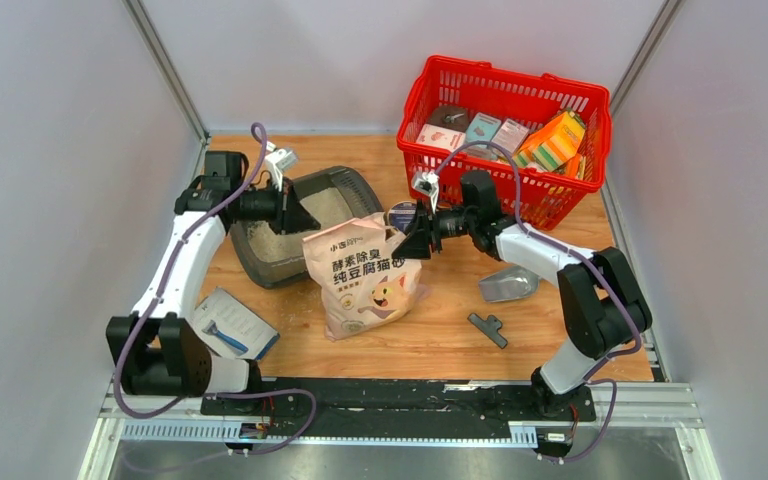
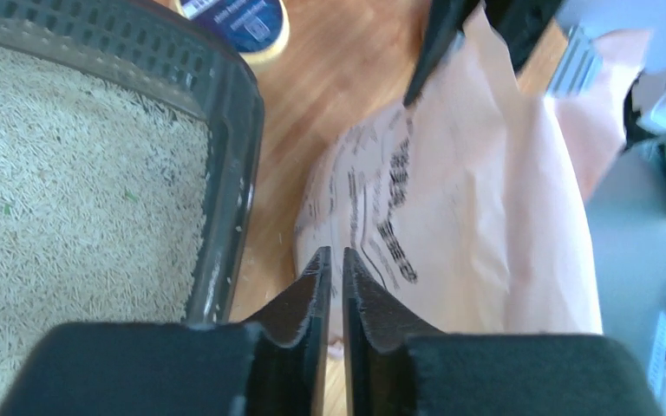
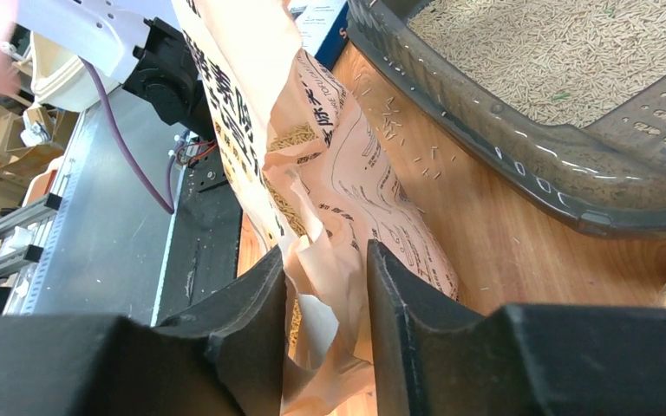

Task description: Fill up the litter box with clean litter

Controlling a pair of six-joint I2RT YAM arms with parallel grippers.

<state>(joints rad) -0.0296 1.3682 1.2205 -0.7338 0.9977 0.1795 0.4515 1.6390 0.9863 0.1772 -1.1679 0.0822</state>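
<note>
Right jaws are closing on the soft bag [image 3: 338,199] at its top; left jaws sit almost together, empty. Litter [image 2: 69,191] lies in the litter box [image 2: 230,173] beside it. Bag seems heavy and floppy; grab top corners.

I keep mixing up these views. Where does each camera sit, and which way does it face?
Top external: above, behind the bases, looking down on the table; both arms show.
Left wrist: on the left arm, facing past the left tool at the bag.
Right wrist: on the right arm, the right tool closing on the bag.
Shared: both wrist views show the bag and litter box.
</note>
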